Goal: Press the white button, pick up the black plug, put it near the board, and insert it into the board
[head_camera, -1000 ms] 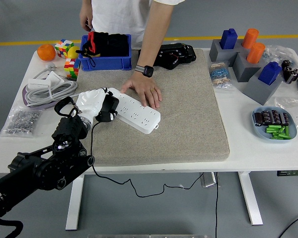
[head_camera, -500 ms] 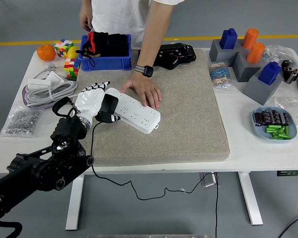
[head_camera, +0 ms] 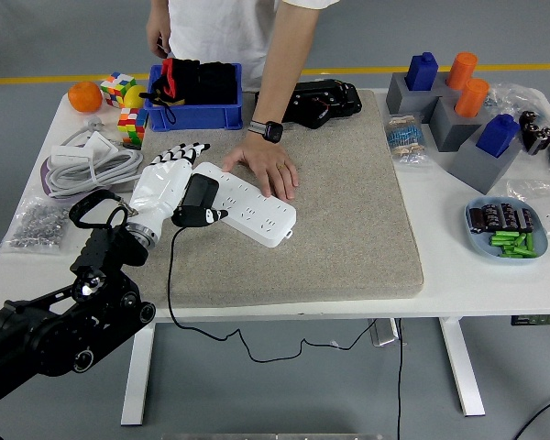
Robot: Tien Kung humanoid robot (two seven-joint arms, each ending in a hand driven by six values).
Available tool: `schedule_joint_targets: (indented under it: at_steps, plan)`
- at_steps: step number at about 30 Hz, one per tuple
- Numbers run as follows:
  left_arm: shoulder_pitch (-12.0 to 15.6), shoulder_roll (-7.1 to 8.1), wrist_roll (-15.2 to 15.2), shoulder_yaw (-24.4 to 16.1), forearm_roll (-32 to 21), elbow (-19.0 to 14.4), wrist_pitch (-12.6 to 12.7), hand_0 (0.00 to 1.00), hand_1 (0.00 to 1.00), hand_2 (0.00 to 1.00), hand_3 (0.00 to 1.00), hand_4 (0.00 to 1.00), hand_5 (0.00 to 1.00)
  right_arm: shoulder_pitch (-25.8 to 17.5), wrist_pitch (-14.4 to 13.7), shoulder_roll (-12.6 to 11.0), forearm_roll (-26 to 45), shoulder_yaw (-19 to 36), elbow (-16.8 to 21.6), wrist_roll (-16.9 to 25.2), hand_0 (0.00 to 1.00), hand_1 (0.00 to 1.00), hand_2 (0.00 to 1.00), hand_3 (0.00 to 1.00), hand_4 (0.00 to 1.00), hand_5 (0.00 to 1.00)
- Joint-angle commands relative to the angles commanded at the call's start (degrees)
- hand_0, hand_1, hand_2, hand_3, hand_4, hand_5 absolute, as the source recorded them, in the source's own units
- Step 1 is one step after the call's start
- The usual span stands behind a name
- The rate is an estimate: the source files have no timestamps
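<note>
White-shelled, the robot's left hand (head_camera: 163, 188) sits over the left part of the beige felt mat (head_camera: 348, 220), its striped fingertips (head_camera: 189, 149) fanned out and pointing toward the table's far edge. The black plug (head_camera: 198, 200) lies against the hand's palm side, on the left end of the white rectangular power strip (head_camera: 247, 205); whether the thumb grips it cannot be told. The plug's black cable (head_camera: 171, 275) runs down over the mat's near edge and hangs below the white table (head_camera: 440, 298). The strip lies slantwise on the mat. A person's hand (head_camera: 270, 168), with a dark watch at the wrist, presses flat on the strip's far edge. A blue plastic bin (head_camera: 194, 95) stands at the mat's far left corner. A coiled grey cable (head_camera: 84, 167) rests near the table's left edge.
</note>
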Motion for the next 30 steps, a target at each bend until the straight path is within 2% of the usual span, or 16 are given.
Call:
schedule_joint_targets:
  at_steps: [2,3,8,9,18,30]
  plan:
    - [0.54,0.60,-0.20,0.13,-0.23,-0.54,-0.06,0.928,0.940,0.871,0.839,0.959,0.333,-0.08,0.00,-0.02,-0.01,0.00,-0.03,-0.01,0.825,0.654,0.656,0.626,0.758,0.494]
    - [0.71,0.77,-0.29,0.21,-0.41,-0.67,-0.09,0.922,0.877,0.764,0.769,0.889,0.319,-0.11,0.00,-0.03,-0.01,0.01,-0.04,0.00,0.825,0.654,0.656,0.626,0.758,0.494]
    - [1.32,1.41,-0.33,1.19,-0.95,-1.03,-0.51,0.922,0.877,0.764,0.769,0.889,0.319,-0.01,-0.10,-0.04,-0.05,0.16,0.04,0.19,0.825,0.654,0.656,0.626,0.758,0.494]
    - [1.31,1.41,-0.22,1.42,-0.98,-0.93,-0.64,0.918,0.845,0.711,0.727,0.827,0.303,0.03,-0.13,-0.03,-0.03,0.19,0.06,0.23,0.825,0.654,0.656,0.626,0.758,0.494]
    - [-0.09,0.38,0.03,3.12,-1.66,1.38,-1.40,0.911,0.832,0.698,0.714,0.819,0.303,0.18,-0.26,0.00,0.10,0.04,0.06,0.43,0.824,0.654,0.656,0.626,0.757,0.495]
    - [-2.61,-1.42,-0.47,3.01,-1.59,3.32,-1.34,0.899,0.823,0.692,0.709,0.817,0.300,0.21,-0.28,0.00,0.24,-0.25,0.06,0.50,0.824,0.654,0.656,0.625,0.757,0.494]
